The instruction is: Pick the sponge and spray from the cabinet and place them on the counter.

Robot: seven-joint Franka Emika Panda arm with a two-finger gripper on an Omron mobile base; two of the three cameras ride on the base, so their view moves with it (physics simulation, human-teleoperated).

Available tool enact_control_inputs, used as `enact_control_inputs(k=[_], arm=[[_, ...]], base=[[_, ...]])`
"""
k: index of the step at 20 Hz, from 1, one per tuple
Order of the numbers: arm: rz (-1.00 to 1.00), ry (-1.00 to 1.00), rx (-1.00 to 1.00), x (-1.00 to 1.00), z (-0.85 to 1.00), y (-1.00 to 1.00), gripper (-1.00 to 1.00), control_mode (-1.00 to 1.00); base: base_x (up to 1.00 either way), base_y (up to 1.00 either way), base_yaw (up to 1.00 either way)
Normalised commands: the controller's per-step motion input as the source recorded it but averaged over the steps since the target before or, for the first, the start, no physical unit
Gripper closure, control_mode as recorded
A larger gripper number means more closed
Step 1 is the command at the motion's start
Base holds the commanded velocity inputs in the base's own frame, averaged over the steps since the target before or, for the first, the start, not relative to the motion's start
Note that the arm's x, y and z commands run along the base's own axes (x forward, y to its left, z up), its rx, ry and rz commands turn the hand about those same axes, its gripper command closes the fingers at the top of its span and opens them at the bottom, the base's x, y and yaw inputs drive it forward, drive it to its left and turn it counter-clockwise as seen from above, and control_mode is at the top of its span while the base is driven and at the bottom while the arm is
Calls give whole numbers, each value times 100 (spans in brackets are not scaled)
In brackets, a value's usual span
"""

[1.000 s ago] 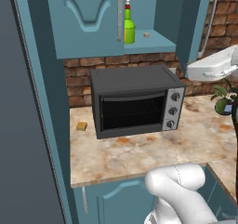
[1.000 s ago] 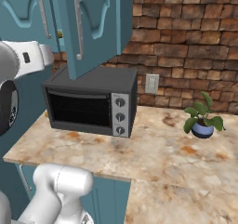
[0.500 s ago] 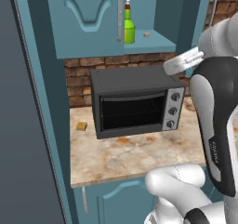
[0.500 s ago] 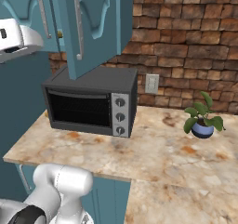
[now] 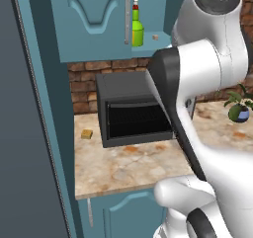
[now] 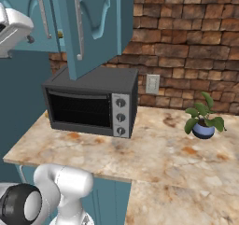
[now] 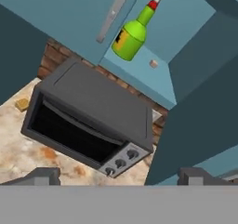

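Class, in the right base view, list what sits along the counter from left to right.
Toaster oven → wall outlet on the brick behind → potted plant, all over the counter.

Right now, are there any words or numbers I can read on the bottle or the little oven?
None can be read.
The spray: a yellow label patch, no letters legible on it.
The toaster oven: three knobs on a grey panel, markings too small to read.
The wall outlet: no text visible.
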Motion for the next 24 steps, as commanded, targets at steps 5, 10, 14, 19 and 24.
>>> enact_control_inputs(k=[5,10,14,19,24], arm=[[-6,8,-25,35,0,0,-100,-100],[-8,13,-24,44,-2,0,-100,-100],[-6,14,-20,67,-8,0,-100,-100],[-7,13,-21,53,-10,0,-100,-100],[-4,4,-22,51,0,12,-100,-100]], base=[[0,0,0],[0,0,0],[0,0,0],[0,0,0],[0,0,0]])
